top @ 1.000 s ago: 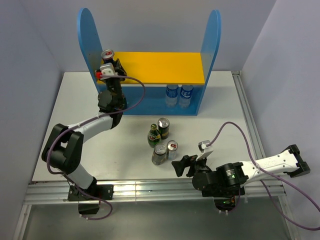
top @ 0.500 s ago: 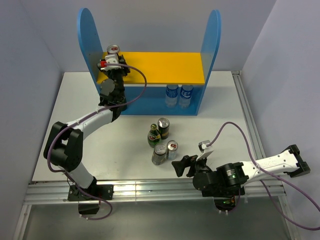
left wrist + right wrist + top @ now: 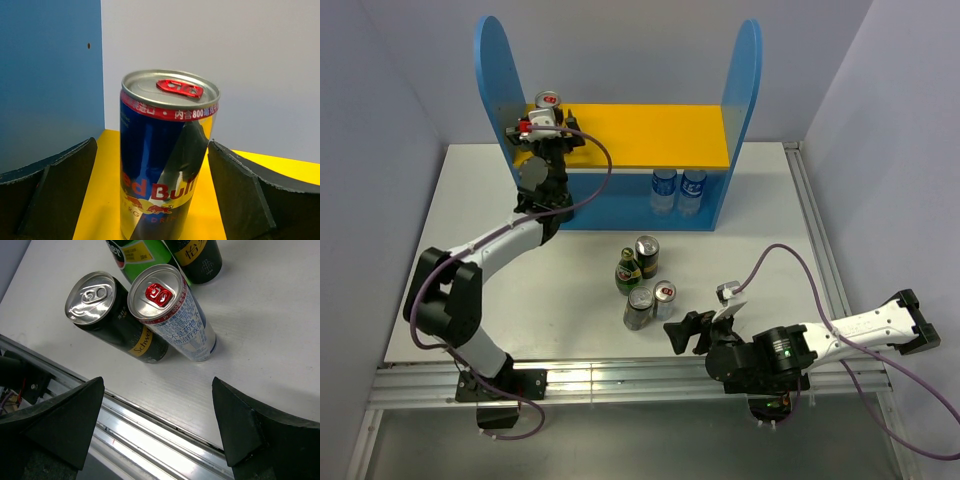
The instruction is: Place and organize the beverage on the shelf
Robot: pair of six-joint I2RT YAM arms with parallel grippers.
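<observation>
A blue-silver slim can [image 3: 167,155] stands upright on the yellow upper board [image 3: 97,200] of the shelf [image 3: 492,70], at its left end beside the blue side panel [image 3: 50,75]. My left gripper [image 3: 546,126] is open around the can [image 3: 548,99], with a gap on each side. The other beverages stand in a cluster on the table: a green bottle [image 3: 627,270], two dark cans [image 3: 647,256] [image 3: 639,308] and a silver can [image 3: 663,298]. My right gripper [image 3: 685,333] is open and empty near the table's front edge, just short of the silver can [image 3: 172,310] and a dark can [image 3: 115,315].
Two small blue-labelled bottles [image 3: 663,189] [image 3: 693,188] stand on the shelf's lower level, right of centre. An aluminium rail [image 3: 150,435] runs along the table's front edge below my right gripper. The right side panel [image 3: 745,70] closes the shelf's other end.
My left gripper carried the blue-silver can a little up and right onto the yellow board, then opened. The can now stands free. The right arm has not moved.
</observation>
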